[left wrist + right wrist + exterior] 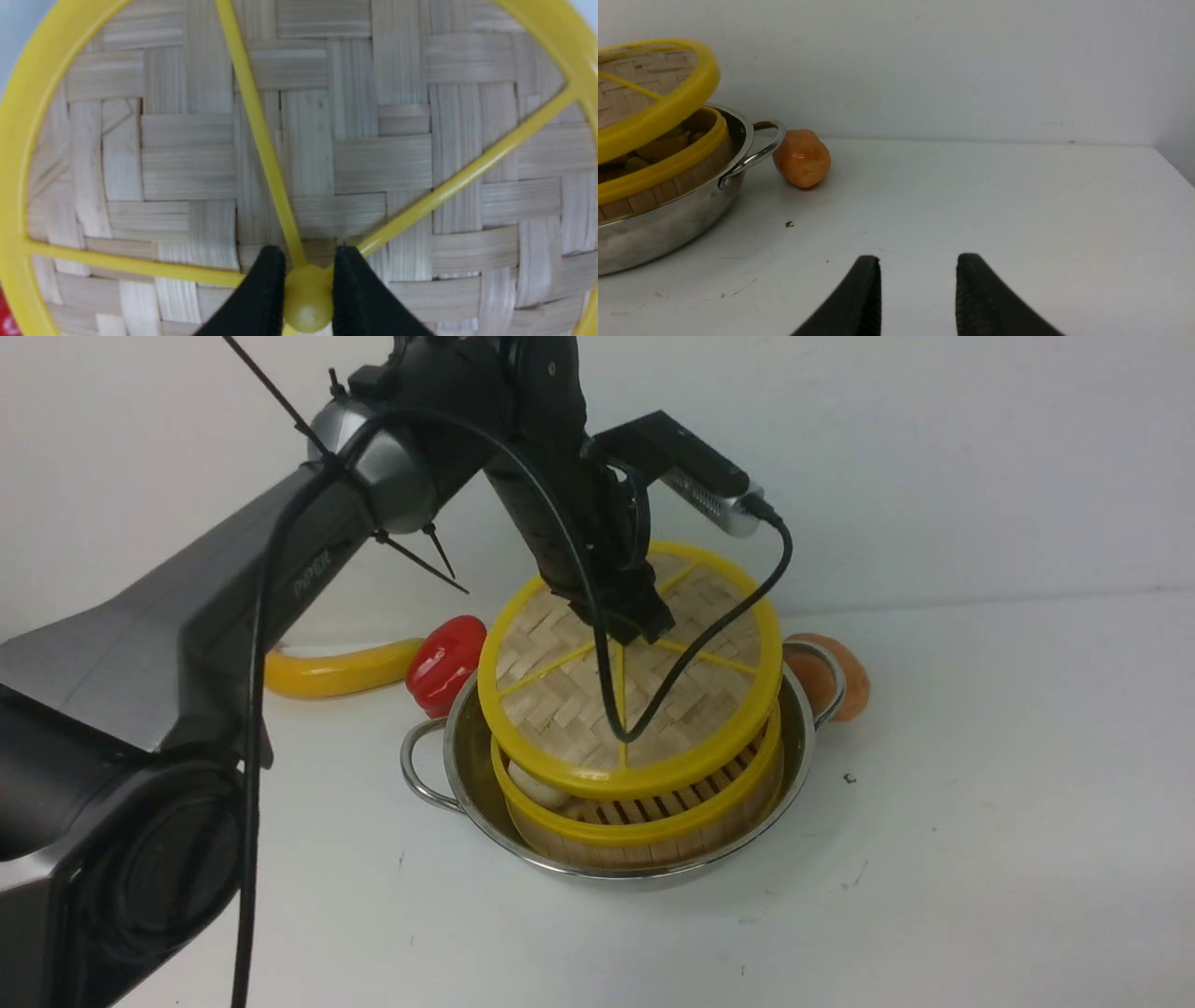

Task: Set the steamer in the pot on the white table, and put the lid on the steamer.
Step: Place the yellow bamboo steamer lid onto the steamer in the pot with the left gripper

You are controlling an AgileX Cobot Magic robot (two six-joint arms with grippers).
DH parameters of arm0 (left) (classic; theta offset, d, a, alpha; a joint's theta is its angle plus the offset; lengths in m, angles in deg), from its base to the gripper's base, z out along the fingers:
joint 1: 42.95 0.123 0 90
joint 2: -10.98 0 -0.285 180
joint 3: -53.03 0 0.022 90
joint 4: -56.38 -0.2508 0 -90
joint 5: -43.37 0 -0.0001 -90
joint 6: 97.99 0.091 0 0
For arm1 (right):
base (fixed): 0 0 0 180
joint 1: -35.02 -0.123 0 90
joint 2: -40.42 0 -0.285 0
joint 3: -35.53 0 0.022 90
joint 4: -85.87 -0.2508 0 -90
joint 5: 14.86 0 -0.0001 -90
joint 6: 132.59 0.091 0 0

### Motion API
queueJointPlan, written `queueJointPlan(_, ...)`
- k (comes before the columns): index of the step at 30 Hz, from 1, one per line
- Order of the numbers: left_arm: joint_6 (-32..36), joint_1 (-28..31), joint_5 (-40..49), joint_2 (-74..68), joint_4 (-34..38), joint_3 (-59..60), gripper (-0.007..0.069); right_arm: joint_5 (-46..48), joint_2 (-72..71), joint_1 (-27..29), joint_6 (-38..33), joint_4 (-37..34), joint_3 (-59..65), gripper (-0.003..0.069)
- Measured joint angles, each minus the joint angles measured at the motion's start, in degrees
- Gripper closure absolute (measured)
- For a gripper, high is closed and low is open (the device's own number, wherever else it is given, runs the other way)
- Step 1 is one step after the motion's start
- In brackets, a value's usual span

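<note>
Steamer (644, 826) first: it sits inside the pot (470, 770), low in the middle of the front view, so that half of the job looks done to me. A pale bun (540, 786) shows through the gap at its left side.

Just above it hangs the lid (560, 700), tilted, with its near edge a little above the steamer's yellow rim and its far edge raised. The near edge does not touch. My left claw (644, 625) comes down from the upper left of the frame and is clenched on the small yellow knob (306, 298) at the lid's hub, one black finger on either side of it. I judge the tilt comes from that single central hold, which leaves the disc free to tip. To seat it I will need to level it and centre it over the rim before letting go.

My right claw (917, 280) stands released, with nothing between its fingers, raised and facing the bare surface (980, 859) on the pot's right side, out of the way.

Farther back, a red pepper (446, 663) and a yellow banana (336, 672) lie left of the pot, and an orange toy (850, 686) lies beside its right handle.
</note>
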Motion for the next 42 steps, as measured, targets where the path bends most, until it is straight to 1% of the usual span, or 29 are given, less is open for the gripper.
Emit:
queueJointPlan(16, -1.1, 0.0, 0.0, -0.3, 0.6, 0.9, 0.0505, 0.0, 0.0, 0.0, 0.0, 0.0, 0.0, 0.0410)
queueJointPlan(23, -1.9, 0.0, 0.2, -0.2, -0.9, 1.9, 0.0505, 0.0, 0.0, 0.0, 0.0, 0.0, 0.0, 0.0410)
queueJointPlan(30, -2.0, 0.0, 0.2, 0.0, 0.4, 1.9, 0.0505, 0.0, 0.0, 0.0, 0.0, 0.0, 0.0, 0.0410)
queueJointPlan(42, -2.0, 0.0, 0.2, -0.9, 0.5, 1.9, 0.0505, 0.0, 0.0, 0.0, 0.0, 0.0, 0.0, 0.0410)
